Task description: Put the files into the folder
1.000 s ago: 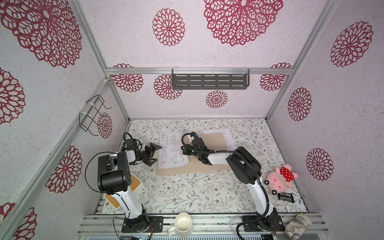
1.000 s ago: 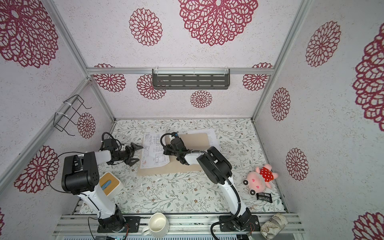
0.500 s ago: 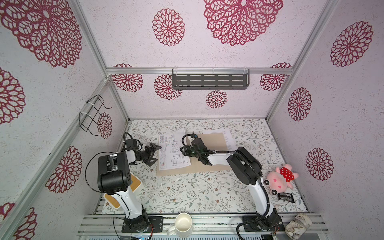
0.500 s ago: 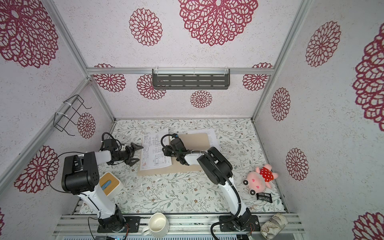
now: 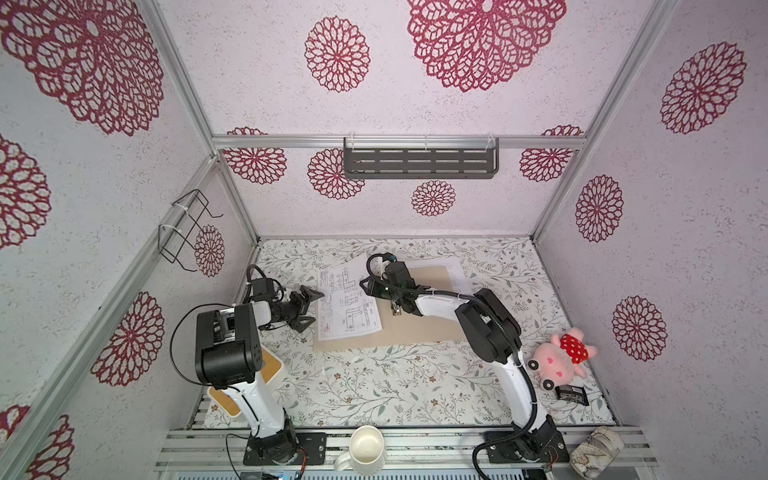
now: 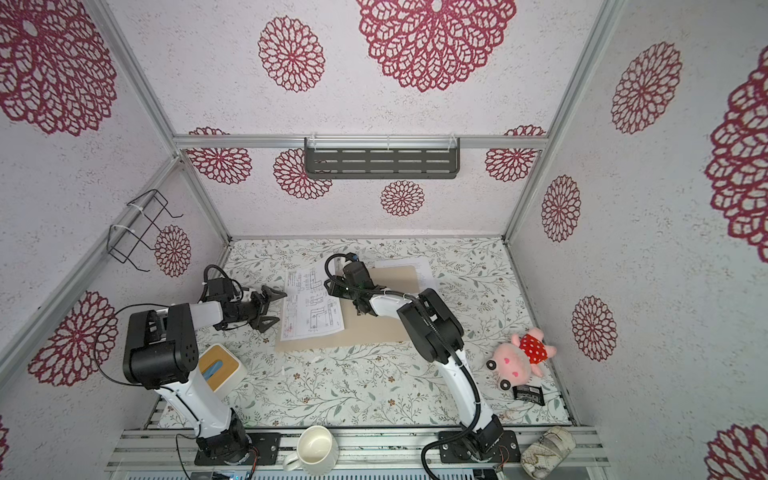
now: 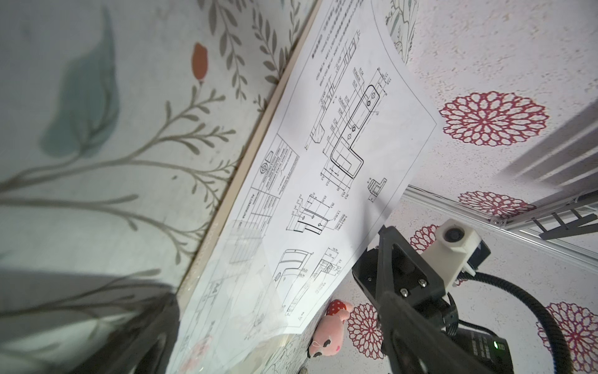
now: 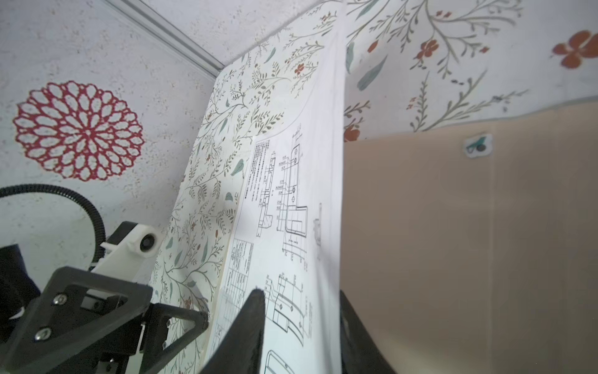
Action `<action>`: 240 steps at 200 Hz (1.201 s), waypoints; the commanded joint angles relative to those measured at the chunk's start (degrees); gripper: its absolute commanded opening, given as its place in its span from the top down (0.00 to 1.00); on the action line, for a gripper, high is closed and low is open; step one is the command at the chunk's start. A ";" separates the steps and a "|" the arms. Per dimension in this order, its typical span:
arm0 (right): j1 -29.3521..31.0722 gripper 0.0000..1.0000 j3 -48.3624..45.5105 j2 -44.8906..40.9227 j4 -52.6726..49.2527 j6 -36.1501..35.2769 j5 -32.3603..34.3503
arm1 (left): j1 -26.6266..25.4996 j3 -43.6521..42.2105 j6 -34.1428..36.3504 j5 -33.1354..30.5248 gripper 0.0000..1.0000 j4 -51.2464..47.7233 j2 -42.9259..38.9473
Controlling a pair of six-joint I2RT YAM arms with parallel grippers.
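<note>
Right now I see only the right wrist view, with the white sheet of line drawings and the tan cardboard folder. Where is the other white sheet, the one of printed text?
Observer: In both top views the white sheet of printed text sticks out past the far right corner of the flat tan cardboard folder. The rest of it is hidden.
Operator: Before I pull back to the right, is anything lying on that side?
Observer: Yes. A pink plush toy in a red dotted dress lies on the floral tablecloth near its right edge, well apart from the folder.
</note>
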 commanded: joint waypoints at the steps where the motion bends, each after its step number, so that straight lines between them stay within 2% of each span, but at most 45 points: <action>1: -0.36 0.71 2.50 1.10 -1.68 -0.56 -2.38 | 0.05 -1.16 0.02 -0.43 0.00 -0.51 0.64; 46: -0.67 0.93 2.60 0.80 -2.10 -1.11 -2.93 | 0.07 -1.24 -0.25 -0.44 0.00 -0.25 0.77; 76: -0.63 1.00 1.10 -0.31 -1.25 -1.62 -3.41 | 0.13 -1.16 -0.56 -0.40 0.01 0.01 0.82; 240: -0.54 1.00 -6.54 -4.25 2.64 -4.68 -5.37 | 0.12 -1.95 -1.04 -0.34 0.00 0.80 0.88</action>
